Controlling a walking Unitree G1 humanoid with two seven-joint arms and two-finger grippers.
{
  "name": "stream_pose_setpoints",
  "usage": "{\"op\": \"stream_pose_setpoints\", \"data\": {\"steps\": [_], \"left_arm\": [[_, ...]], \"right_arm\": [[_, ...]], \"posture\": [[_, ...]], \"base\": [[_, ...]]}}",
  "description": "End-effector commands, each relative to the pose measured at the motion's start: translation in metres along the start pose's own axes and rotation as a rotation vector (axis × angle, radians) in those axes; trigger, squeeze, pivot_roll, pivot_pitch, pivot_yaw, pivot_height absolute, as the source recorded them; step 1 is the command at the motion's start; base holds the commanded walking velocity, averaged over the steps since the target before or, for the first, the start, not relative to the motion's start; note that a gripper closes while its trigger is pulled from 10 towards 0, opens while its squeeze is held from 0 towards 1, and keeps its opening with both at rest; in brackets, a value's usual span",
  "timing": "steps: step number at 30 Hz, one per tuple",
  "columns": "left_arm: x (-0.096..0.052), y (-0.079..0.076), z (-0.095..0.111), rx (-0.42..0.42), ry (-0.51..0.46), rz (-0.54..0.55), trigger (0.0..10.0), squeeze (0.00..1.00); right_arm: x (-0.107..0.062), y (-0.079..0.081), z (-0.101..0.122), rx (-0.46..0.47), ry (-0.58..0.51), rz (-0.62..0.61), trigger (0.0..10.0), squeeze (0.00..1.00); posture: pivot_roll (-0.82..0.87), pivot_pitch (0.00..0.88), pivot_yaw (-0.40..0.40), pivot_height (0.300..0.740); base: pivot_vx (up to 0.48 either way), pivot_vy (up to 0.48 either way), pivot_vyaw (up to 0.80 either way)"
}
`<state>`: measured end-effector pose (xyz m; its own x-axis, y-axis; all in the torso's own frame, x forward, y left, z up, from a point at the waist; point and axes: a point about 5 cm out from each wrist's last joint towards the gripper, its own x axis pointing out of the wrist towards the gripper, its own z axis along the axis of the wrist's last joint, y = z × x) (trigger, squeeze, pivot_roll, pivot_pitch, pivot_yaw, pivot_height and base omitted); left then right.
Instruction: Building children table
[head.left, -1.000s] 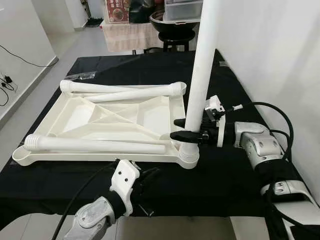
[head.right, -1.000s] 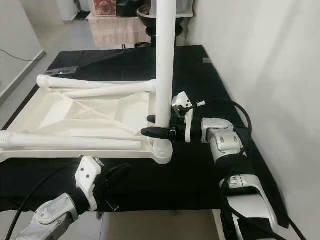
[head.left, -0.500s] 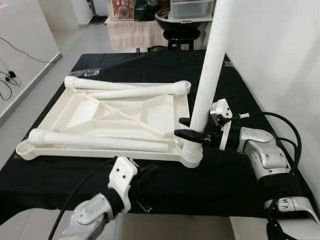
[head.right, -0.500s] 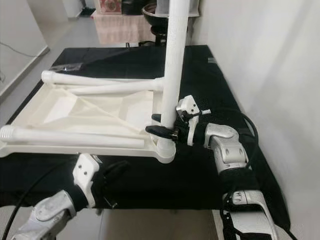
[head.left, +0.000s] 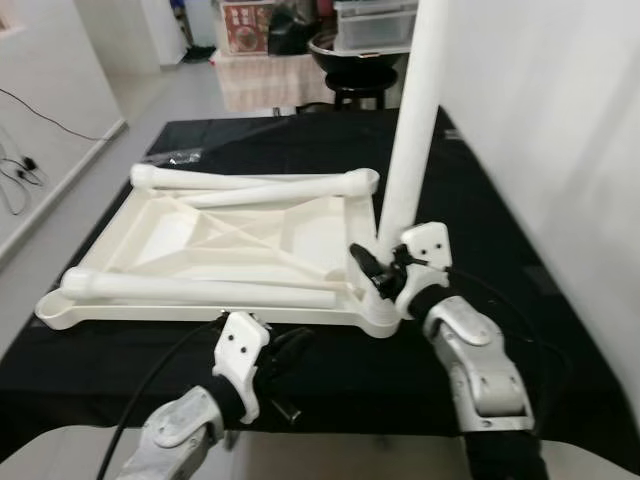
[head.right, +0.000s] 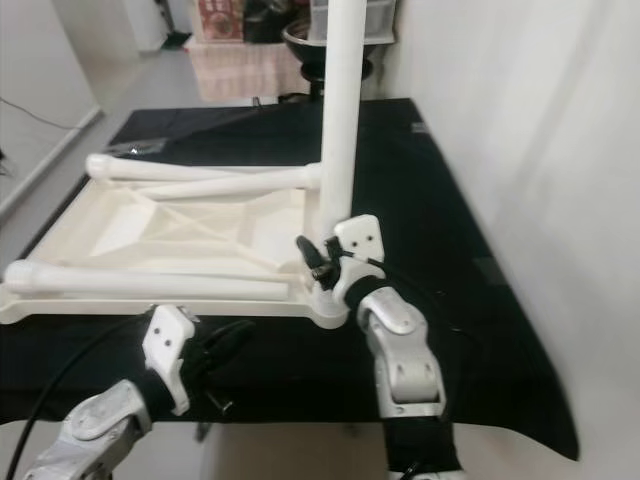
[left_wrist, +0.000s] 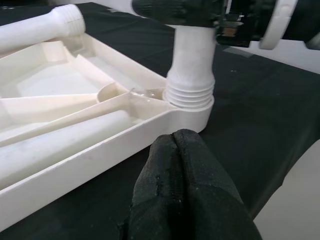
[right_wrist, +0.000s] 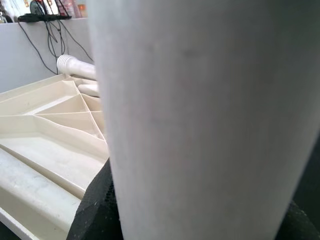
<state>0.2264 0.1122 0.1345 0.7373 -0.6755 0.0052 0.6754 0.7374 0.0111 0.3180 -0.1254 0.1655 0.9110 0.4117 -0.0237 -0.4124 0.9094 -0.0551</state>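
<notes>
Standing upright in the near right corner socket of the upturned white tabletop (head.left: 160, 235), one table leg (head.left: 412, 120) rose between the fingers of the right gripper (head.left: 372, 270), which clasped it low down, just above the ribbed collar. Four legs were counted in all: the upright one and three loose legs, one (head.left: 200, 290) lying along the tabletop's near edge, the other (head.left: 250, 181) two at its far edge. The tabletop lay on a black cloth (head.left: 500, 250). The left gripper (left_wrist: 187, 195) hovered near the front rim, its fingers pressed together on nothing. Compared with a second earlier, the right arm had swung round from the leg's right side to its front, and the leg stood about as upright as before.
</notes>
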Motion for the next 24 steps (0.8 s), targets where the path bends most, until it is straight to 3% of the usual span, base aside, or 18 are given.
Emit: {"op": "stream_pose_setpoints", "data": {"steps": [1,3,4,6,7,10,13,15,16,17,20,24], "left_arm": [[-0.001,0.003,-0.003,-0.007,0.013,0.021,10.0,0.00],[-0.001,0.003,-0.004,-0.007,0.013,0.024,10.0,0.00],[0.000,0.002,-0.004,-0.009,0.015,0.019,10.0,0.00],[0.000,0.002,-0.004,-0.010,0.016,0.016,10.0,0.00],[0.001,0.002,-0.004,-0.012,0.017,0.010,10.0,0.00],[0.002,0.001,-0.005,-0.016,0.018,0.001,10.0,0.00],[0.003,0.000,-0.005,-0.018,0.018,-0.002,10.0,0.00],[0.003,0.000,-0.005,-0.019,0.017,-0.002,10.0,0.00],[0.003,-0.001,-0.005,-0.019,0.016,0.000,10.0,0.00],[0.003,-0.001,-0.005,-0.019,0.016,0.003,10.0,0.00],[0.002,-0.002,-0.005,-0.017,0.016,0.006,10.0,0.00],[0.001,-0.003,-0.005,-0.017,0.019,0.005,10.0,0.00]], "right_arm": [[-0.004,0.000,-0.028,0.060,0.160,-0.054,10.0,0.00],[-0.003,0.001,-0.026,0.066,0.156,-0.058,10.0,0.00],[0.001,0.008,-0.017,0.083,0.100,0.062,10.0,0.63],[0.001,0.012,-0.013,0.084,0.082,0.102,10.0,0.63],[0.002,0.014,-0.009,0.093,0.062,0.169,10.0,1.00],[0.002,0.013,0.000,0.109,0.017,0.287,10.0,1.00],[0.006,0.000,0.013,0.045,-0.024,0.423,10.0,1.00],[0.007,-0.004,0.017,0.025,-0.033,0.450,10.0,1.00],[0.007,-0.009,0.022,0.014,-0.036,0.521,10.0,0.19],[0.006,-0.011,0.025,0.000,-0.035,0.590,10.0,0.00],[0.005,-0.016,0.031,-0.024,-0.023,0.715,10.0,0.00],[0.013,-0.024,0.033,-0.026,-0.007,0.731,10.0,0.00]], "posture": [[0.01,0.088,0.017,0.740],[0.01,0.088,0.017,0.740],[0.00,0.088,0.017,0.740],[0.00,0.088,0.017,0.740],[0.00,0.084,0.016,0.740],[0.00,0.083,0.016,0.740],[0.01,0.082,0.009,0.740],[0.01,0.082,0.008,0.740],[0.02,0.083,0.004,0.740],[0.02,0.084,0.002,0.740],[0.03,0.087,0.003,0.740],[0.03,0.088,0.001,0.740]], "base": [[0.000,0.000,0.00],[0.000,0.000,0.00],[0.000,0.000,0.00],[0.000,0.000,0.00],[0.000,0.000,0.00],[0.000,0.000,0.00],[0.000,0.000,0.00],[0.000,0.000,0.00],[0.000,0.000,0.00],[0.000,0.000,0.00],[0.000,0.000,0.00],[0.000,0.000,0.00]]}}
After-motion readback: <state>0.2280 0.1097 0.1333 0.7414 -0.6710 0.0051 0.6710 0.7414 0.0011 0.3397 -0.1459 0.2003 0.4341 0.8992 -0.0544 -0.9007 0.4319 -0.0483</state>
